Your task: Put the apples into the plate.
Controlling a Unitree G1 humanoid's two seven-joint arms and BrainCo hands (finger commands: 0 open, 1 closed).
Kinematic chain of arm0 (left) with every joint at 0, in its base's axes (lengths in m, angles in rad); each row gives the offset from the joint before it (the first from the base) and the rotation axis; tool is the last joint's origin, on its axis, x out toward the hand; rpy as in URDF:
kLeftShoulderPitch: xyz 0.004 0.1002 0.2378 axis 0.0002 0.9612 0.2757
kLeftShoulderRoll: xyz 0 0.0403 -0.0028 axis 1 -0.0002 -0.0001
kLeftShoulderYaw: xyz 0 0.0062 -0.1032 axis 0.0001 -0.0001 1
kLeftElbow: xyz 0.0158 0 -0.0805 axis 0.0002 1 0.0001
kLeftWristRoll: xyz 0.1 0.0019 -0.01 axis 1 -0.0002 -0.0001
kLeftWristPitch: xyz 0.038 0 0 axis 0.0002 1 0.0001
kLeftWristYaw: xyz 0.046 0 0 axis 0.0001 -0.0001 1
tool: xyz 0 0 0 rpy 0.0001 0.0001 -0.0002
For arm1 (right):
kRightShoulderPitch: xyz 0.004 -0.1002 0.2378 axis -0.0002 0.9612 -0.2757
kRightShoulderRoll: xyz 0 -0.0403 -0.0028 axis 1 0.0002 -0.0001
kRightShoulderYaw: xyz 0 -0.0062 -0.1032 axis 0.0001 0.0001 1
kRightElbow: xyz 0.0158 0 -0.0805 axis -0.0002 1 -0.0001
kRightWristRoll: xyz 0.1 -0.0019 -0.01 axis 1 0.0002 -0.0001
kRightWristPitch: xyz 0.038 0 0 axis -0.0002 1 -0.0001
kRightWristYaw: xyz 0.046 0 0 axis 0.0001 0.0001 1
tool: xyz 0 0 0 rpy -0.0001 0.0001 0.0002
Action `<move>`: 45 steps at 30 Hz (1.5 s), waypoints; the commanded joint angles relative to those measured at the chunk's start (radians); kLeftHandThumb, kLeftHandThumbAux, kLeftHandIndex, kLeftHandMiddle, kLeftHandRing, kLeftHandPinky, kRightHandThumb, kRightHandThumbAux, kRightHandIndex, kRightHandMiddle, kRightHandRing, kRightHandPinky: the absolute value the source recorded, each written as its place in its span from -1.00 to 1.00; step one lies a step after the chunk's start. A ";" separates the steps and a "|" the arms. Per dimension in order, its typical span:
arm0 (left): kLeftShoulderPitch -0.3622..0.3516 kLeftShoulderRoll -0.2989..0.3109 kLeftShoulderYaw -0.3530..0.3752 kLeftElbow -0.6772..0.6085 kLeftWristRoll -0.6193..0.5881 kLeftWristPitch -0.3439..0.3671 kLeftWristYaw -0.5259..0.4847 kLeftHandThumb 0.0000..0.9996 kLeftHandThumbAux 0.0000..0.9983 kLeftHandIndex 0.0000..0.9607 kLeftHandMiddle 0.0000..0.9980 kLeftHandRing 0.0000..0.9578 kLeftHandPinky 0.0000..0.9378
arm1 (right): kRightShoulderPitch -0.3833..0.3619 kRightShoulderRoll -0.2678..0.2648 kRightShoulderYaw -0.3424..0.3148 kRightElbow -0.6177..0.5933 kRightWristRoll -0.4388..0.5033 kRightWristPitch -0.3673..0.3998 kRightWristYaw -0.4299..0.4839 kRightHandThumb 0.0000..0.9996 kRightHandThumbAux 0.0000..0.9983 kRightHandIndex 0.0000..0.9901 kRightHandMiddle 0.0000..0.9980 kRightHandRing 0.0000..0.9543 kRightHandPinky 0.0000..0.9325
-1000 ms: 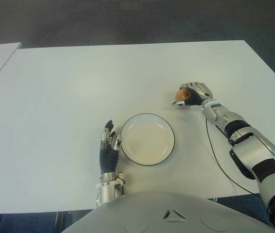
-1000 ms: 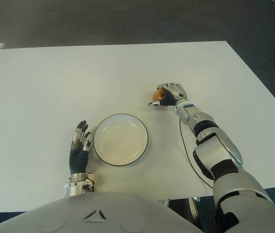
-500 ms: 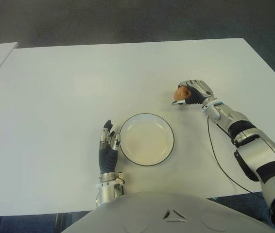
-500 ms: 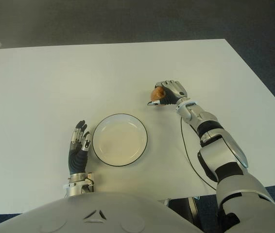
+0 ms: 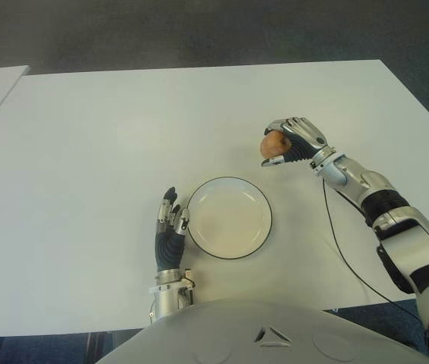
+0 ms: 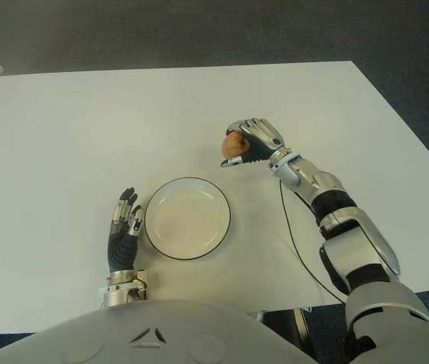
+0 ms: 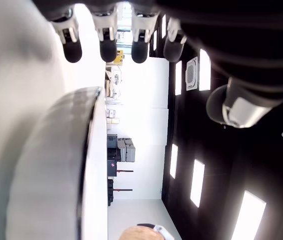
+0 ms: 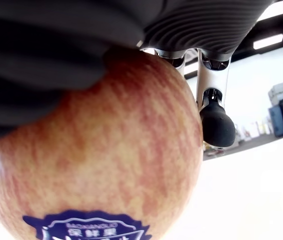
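Now right hand (image 5: 294, 140) wraps fingers over apple (image 5: 274, 142), lifted off table (image 5: 86, 136), beyond plate (image 5: 230, 218) and to its right. Grip from above leaves fruit's underside free, likely so it can be set down cleanly. Sticker on apple faces wrist camera. Plate empty, near robot's body, centred for easy reach. Left hand (image 5: 170, 231) just beside plate's left rim, fingers straight and relaxed, holding nothing; idle, perhaps kept near to steady dish. Next: carry apple over rim, lower, release.
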 commanded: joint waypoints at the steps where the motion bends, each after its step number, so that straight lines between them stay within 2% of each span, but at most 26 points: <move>1: 0.010 -0.034 0.003 0.030 -0.013 0.040 -0.008 -0.89 -0.16 -1.00 -1.00 -1.00 -1.00 | 0.068 -0.023 -0.026 -0.161 0.017 -0.005 0.076 0.40 0.45 -0.11 0.62 0.65 0.61; 7: 0.006 -0.036 0.005 0.035 -0.013 0.037 -0.006 -0.87 -0.16 -1.00 -1.00 -1.00 -1.00 | 0.129 -0.026 -0.039 -0.306 -0.003 0.003 0.136 0.39 0.45 -0.11 0.61 0.63 0.58; 15: 0.004 -0.036 0.004 0.040 -0.011 0.028 -0.005 -0.86 -0.17 -1.00 -1.00 -1.00 -1.00 | 0.187 -0.026 -0.044 -0.432 -0.054 0.008 0.167 0.39 0.45 -0.12 0.60 0.63 0.65; 20: 0.002 -0.038 0.005 0.044 -0.010 0.025 -0.004 -0.86 -0.17 -1.00 -1.00 -1.00 -1.00 | 0.209 -0.027 -0.052 -0.471 -0.052 -0.006 0.185 0.39 0.46 -0.12 0.63 0.67 0.70; 30: -0.005 -0.037 0.001 0.042 -0.011 0.039 -0.011 -0.88 -0.17 -1.00 -1.00 -1.00 -1.00 | 0.270 -0.021 -0.052 -0.585 -0.032 -0.087 0.226 0.39 0.46 -0.12 0.69 0.74 0.77; 37: -0.012 -0.038 0.006 0.051 -0.011 0.039 -0.007 -0.89 -0.15 -1.00 -1.00 -1.00 -1.00 | 0.295 -0.010 -0.044 -0.625 -0.073 -0.139 0.212 0.39 0.46 -0.12 0.72 0.78 0.82; 45: -0.016 -0.046 0.006 0.049 -0.016 0.045 -0.004 -0.89 -0.14 -1.00 -1.00 -1.00 -1.00 | 0.308 0.009 -0.034 -0.673 -0.139 -0.160 0.200 0.40 0.45 -0.11 0.76 0.83 0.88</move>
